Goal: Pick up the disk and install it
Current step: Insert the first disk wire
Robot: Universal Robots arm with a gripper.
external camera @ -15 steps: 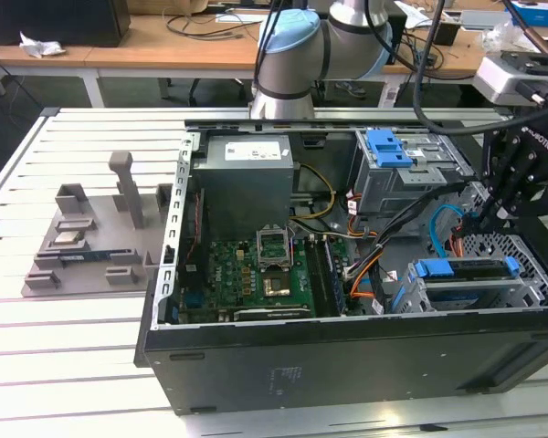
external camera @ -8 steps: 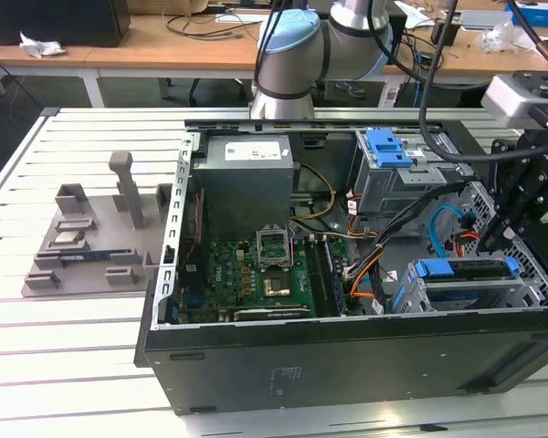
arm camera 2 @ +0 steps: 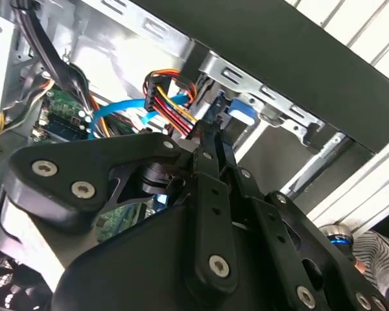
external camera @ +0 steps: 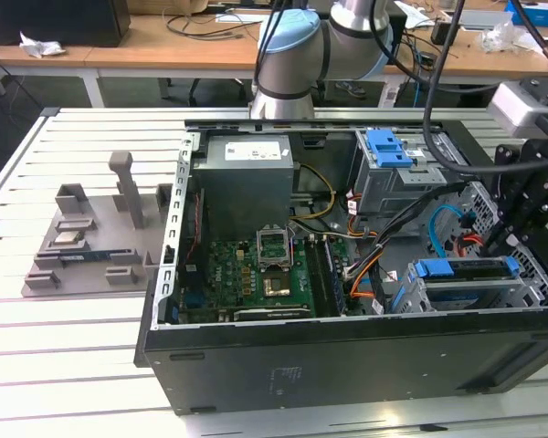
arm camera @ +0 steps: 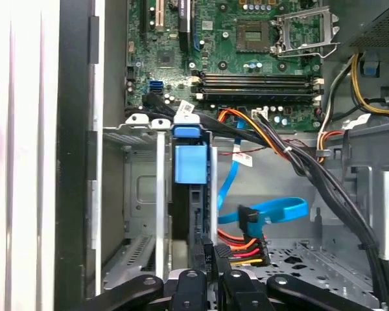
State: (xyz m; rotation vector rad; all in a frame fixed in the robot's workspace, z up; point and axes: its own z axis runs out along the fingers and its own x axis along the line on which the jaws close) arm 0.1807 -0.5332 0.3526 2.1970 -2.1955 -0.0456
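The disk (external camera: 466, 268) stands on edge in the lower grey drive cage at the front corner of the open computer case, on the exterior view's right. Its blue bracket (arm camera: 191, 162) shows along the top edge, and also in the second wrist view (arm camera 2: 238, 111). My black gripper (external camera: 507, 239) hangs over the disk's end nearest the case's right wall. In both wrist views its two fingers come together at the tips (arm camera 2: 212, 133) (arm camera: 215, 256), right at the disk's near end. I cannot tell whether they pinch the bracket or only touch it.
A second grey cage with a blue clip (external camera: 388, 146) stands behind. Blue data cable (arm camera: 272, 210) and orange-red power wires (arm camera: 243, 245) lie beside the disk. The motherboard (external camera: 274, 265) and power supply (external camera: 247, 173) sit further left. A grey parts fixture (external camera: 91, 237) rests on the table (external camera: 64, 365).
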